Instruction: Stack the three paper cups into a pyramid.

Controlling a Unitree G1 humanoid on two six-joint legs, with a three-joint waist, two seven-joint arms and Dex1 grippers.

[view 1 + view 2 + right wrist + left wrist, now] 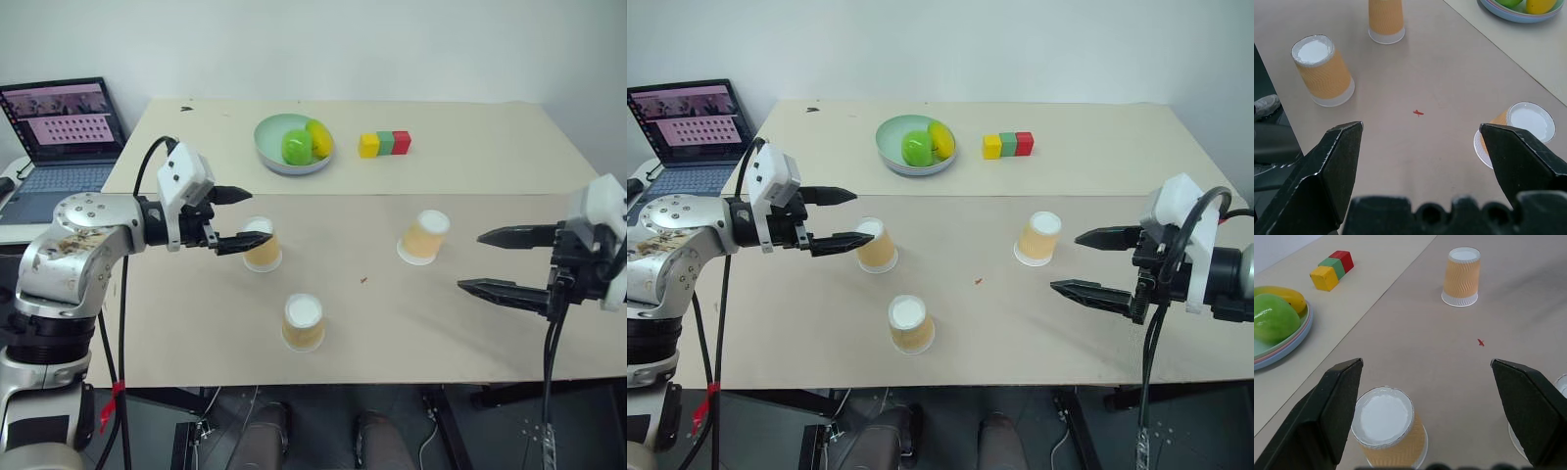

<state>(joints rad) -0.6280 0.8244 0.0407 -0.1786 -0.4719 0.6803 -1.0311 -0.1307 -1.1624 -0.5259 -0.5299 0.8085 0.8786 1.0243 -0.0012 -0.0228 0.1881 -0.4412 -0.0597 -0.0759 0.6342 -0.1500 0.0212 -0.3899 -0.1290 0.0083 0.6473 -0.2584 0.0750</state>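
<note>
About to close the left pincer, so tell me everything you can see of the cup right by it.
The cup is a small tapered paper one with ribbed tan-orange sides, a white rim and a white base. It stands upside down on the table, wide rim down and base up, upright and undented. It sits apart from the other two cups. The open left pincer is beside it; its lower finger overlaps the cup's edge in the head views, so contact is unclear. Nothing rests on top of it.

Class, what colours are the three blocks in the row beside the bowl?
Yellow, green and red, in that order along the row of blocks, seen best in the left eye view.
</note>
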